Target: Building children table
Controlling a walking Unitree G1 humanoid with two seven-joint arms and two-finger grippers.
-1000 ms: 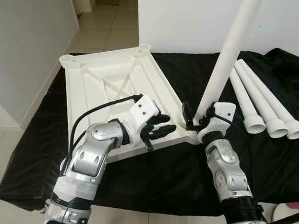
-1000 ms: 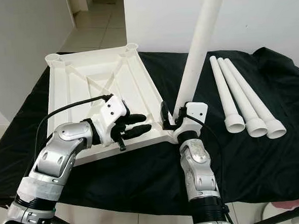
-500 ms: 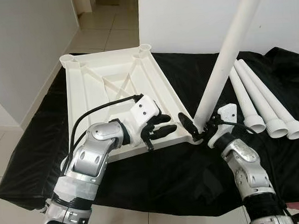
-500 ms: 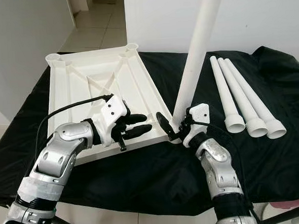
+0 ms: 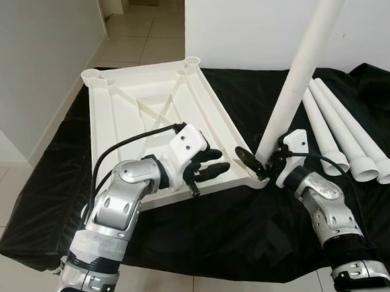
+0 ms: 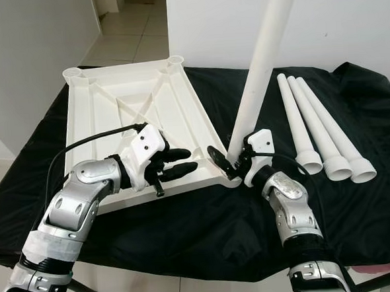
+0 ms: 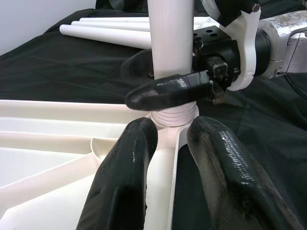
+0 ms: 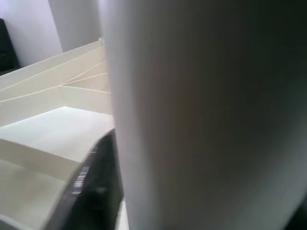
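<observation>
Tabletop, left eye view: white plastic tabletop lies upside down on a black cloth, ribs up, long axis running away from the robot, two empty corner sockets at the far end.
Standing leg, left eye view: a white table leg rises from the near right corner socket, long axis near upright, tilted so its top leans right and away.
Spare legs, right eye view: three spare legs lie side by side on the cloth to the right, flared ends toward the robot, narrow ends pointing away.
Right gripper, right eye view: right gripper sits at the base of the standing leg, fingers spread to either side of it; contact cannot be told.
Left gripper, left wrist view: left gripper rests over the tabletop's near edge, its two fingers narrowly parted and holding nothing, pointing at the leg's ribbed foot in the socket.
Right wrist view: the leg stands close up, one black finger beside it, tabletop ribs behind.
</observation>
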